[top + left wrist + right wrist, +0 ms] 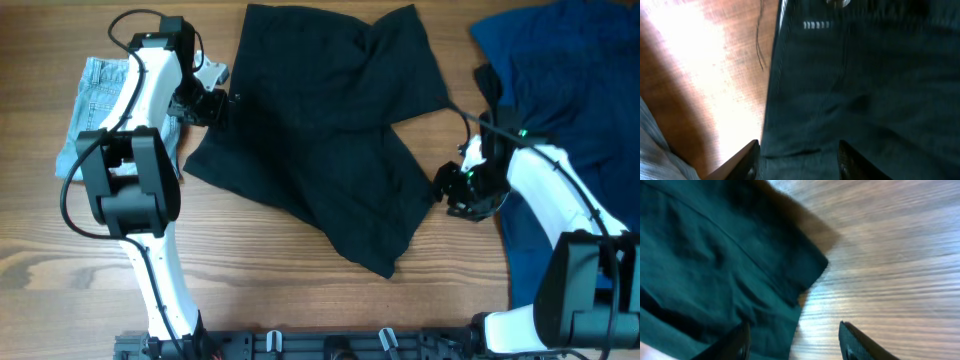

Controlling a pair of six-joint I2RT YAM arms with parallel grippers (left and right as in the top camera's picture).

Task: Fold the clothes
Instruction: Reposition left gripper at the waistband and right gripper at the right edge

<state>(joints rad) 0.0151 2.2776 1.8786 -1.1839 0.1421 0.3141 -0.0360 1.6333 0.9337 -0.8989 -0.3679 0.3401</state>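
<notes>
On the table (300, 290), three garments: black shorts (320, 120), denim shorts (100, 90), blue garment (570, 70).

A brown wood-grain tabletop (290, 285) fills the scene. A black rail (300, 348) carrying small silver clips runs along its near edge.

Blue garment (560, 50) cut by frame edge, denim shorts (95, 80) under left arm (150, 85)
</notes>
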